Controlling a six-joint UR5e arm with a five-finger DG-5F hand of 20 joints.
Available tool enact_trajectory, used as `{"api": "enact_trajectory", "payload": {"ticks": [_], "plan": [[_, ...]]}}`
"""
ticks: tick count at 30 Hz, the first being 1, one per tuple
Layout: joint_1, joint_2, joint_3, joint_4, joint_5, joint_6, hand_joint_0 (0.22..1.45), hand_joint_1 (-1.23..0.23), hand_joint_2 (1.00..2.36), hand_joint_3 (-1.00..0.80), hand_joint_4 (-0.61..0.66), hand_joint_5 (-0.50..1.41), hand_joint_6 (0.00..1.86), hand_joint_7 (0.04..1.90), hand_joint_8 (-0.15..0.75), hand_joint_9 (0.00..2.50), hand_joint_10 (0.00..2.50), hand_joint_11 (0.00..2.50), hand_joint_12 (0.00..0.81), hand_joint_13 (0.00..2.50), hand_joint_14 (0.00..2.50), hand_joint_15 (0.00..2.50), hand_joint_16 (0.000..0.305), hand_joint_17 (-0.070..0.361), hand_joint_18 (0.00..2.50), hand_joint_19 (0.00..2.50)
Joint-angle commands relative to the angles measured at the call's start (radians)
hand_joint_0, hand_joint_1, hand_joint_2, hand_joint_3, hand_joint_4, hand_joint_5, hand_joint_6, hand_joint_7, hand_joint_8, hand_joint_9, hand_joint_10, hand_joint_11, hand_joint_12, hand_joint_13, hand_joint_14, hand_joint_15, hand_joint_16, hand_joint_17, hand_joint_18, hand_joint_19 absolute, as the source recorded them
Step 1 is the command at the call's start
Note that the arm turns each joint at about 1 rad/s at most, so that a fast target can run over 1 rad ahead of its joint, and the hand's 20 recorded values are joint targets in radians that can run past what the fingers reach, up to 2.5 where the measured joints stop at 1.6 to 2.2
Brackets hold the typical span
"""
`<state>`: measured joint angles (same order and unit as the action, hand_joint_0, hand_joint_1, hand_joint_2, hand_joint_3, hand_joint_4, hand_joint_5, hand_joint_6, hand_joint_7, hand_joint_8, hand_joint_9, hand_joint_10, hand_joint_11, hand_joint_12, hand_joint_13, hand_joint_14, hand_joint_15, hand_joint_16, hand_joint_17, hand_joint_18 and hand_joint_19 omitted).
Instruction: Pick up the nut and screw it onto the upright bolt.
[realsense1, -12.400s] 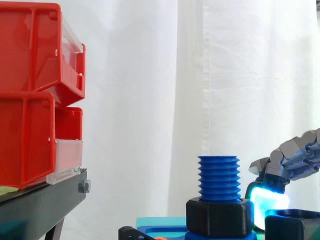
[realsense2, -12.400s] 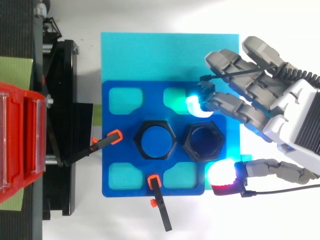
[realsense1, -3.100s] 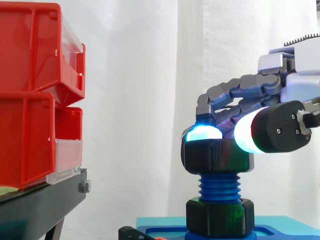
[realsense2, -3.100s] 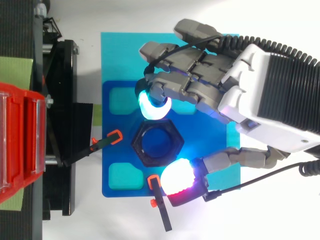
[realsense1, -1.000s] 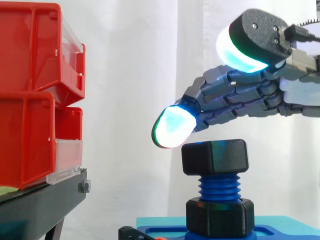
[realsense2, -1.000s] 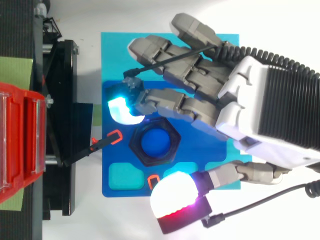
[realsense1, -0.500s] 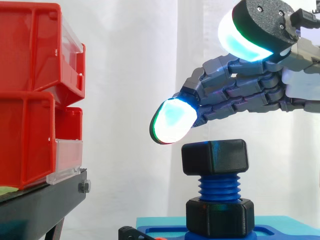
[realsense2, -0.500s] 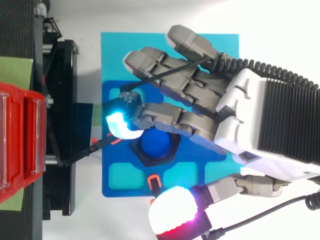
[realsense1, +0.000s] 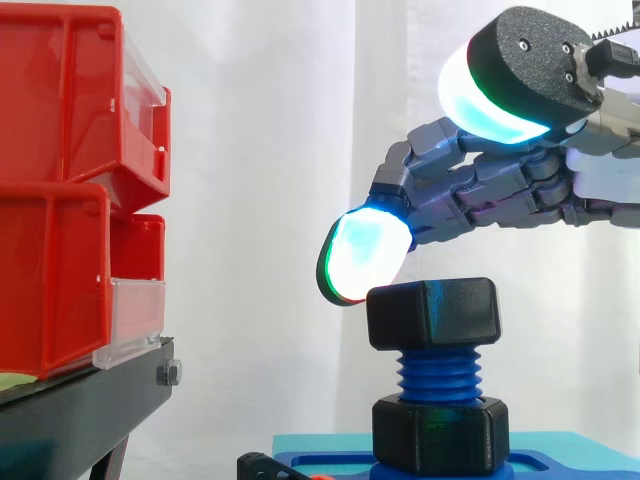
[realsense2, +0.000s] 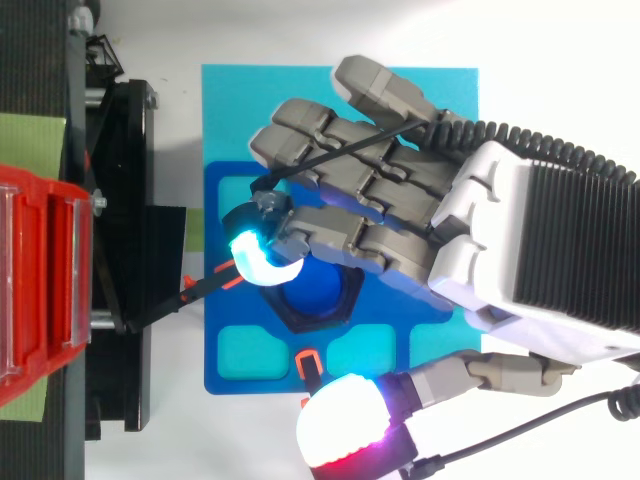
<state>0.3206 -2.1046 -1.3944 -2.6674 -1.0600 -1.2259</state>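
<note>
- Side view: the nut (realsense1: 432, 312) sits atop the bolt (realsense1: 436, 378). Above it the hand (realsense1: 500, 195) hangs with fingers outstretched, gripping nothing. A pad (realsense1: 365, 255) hovering at the nut's edge could nudge it crooked and jam the thread.
- Red bins (realsense1: 60, 190) stand left of the bolt, contents hidden.
- Top view: the hand (realsense2: 520, 250) overhangs the nut (realsense2: 300, 320).

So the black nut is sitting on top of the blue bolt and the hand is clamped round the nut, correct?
Not quite. The nut does sit on top of the bolt, but the hand is open: the side view shows its fingers stretched out above the nut, not curled round it.
</note>
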Motion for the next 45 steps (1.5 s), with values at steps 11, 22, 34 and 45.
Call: {"api": "enact_trajectory", "payload": {"ticks": [11,22,34,45], "plan": [[-0.014,0.000,0.000,-0.003,-0.020,0.000,0.47,-0.24,1.00,-0.50,0.29,-0.11,0.50,1.05,0.292,0.40,0.00,0.00,0.363,0.19,0.00,0.00,0.049,0.111,0.00,0.00],[-0.018,0.000,0.000,-0.003,-0.025,0.000,0.49,-0.25,1.00,-0.50,0.28,-0.09,0.50,1.17,0.311,0.50,0.00,0.00,0.337,0.27,0.00,0.00,0.040,0.090,0.00,0.00],[-0.037,0.000,0.000,-0.035,-0.026,0.002,0.50,-0.26,1.00,-0.50,0.27,-0.05,0.50,1.31,0.329,0.62,0.00,0.00,0.311,0.35,0.00,0.00,0.035,0.079,0.08,0.00],[-0.063,0.000,0.000,-0.051,-0.052,0.002,0.51,-0.28,1.00,-0.50,0.24,-0.01,0.50,1.42,0.338,0.77,0.00,0.00,0.291,0.45,0.00,0.00,0.032,0.072,0.17,0.00]]}}
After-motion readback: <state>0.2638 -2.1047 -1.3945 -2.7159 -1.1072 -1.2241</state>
